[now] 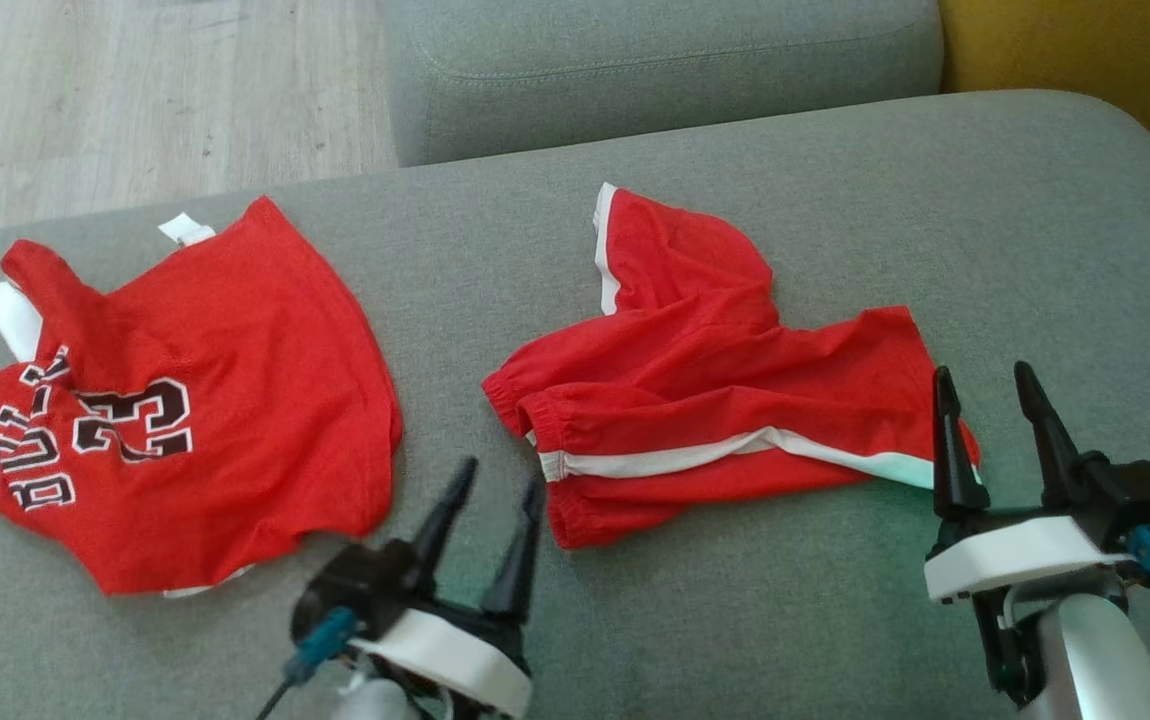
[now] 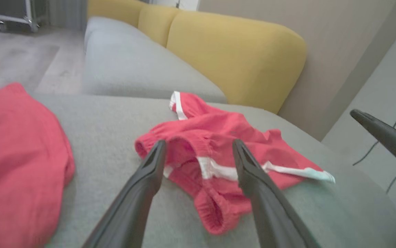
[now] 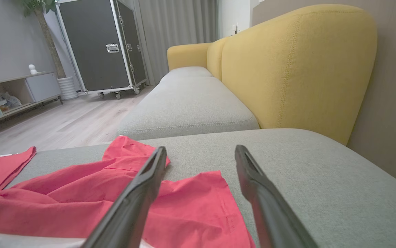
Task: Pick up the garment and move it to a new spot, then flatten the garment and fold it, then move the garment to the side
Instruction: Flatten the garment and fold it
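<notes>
Left hand (image 1: 501,474) and right hand (image 1: 983,370) gaped wide, empty, at either end of the crumpled shorts (image 1: 695,400) mid-frame, where pinching one bunched layer could drag them twisted.

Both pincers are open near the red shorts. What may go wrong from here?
The shorts lie crumpled with layers overlapping, so the left pincer may pinch several layers, or only one. The right pincer stands at their very edge; a shallow grip might slip. The jersey lies close by and could get dragged.
</notes>
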Motion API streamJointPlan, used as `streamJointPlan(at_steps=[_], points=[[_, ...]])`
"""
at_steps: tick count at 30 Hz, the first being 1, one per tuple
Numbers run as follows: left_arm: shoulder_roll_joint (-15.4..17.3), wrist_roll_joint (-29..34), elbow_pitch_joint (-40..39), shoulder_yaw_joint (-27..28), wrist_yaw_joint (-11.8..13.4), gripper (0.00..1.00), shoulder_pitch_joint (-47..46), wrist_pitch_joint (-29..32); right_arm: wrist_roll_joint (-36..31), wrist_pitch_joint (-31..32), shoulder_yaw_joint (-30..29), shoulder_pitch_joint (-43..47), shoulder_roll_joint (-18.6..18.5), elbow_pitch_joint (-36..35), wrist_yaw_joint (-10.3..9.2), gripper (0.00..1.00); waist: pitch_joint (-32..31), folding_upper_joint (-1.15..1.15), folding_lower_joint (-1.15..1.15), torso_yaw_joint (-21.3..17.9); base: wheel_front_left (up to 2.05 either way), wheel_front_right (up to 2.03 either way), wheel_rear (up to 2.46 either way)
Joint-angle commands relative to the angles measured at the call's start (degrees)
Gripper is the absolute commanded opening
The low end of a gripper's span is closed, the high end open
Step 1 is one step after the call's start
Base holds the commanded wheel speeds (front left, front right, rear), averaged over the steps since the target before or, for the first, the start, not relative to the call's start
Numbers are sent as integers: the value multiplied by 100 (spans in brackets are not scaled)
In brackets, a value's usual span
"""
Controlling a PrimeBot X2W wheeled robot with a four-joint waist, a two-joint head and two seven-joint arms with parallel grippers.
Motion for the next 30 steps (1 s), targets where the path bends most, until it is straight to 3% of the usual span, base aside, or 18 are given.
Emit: streamJointPlan(at_steps=[1, 13, 22, 24, 30], points=[[7, -216, -46, -23, -48, 100, -396, 126, 28, -77, 143, -172, -13, -126, 23, 100, 0, 0, 0, -2, 0, 0, 0], [13, -448, 781, -491, -68, 100, -1015, 759, 122, -77, 256, -282, -12, -12, 23, 100, 150, 0, 0, -215, 0, 0, 0], [13, -569, 1011, -491, -70, 100, -1227, 645, 164, -77, 263, -290, -12, 19, 23, 100, 229, 0, 0, -346, 0, 0, 0], [17, -606, 1012, -524, -76, 0, -1252, 606, 156, -77, 264, -289, -12, 58, 23, 100, 229, 0, 0, -368, 0, 0, 0], [107, -657, 887, -626, -87, 0, -1230, 437, -12, -77, 129, -268, -12, 422, 23, 100, 191, 0, 0, -392, 0, 0, 0]])
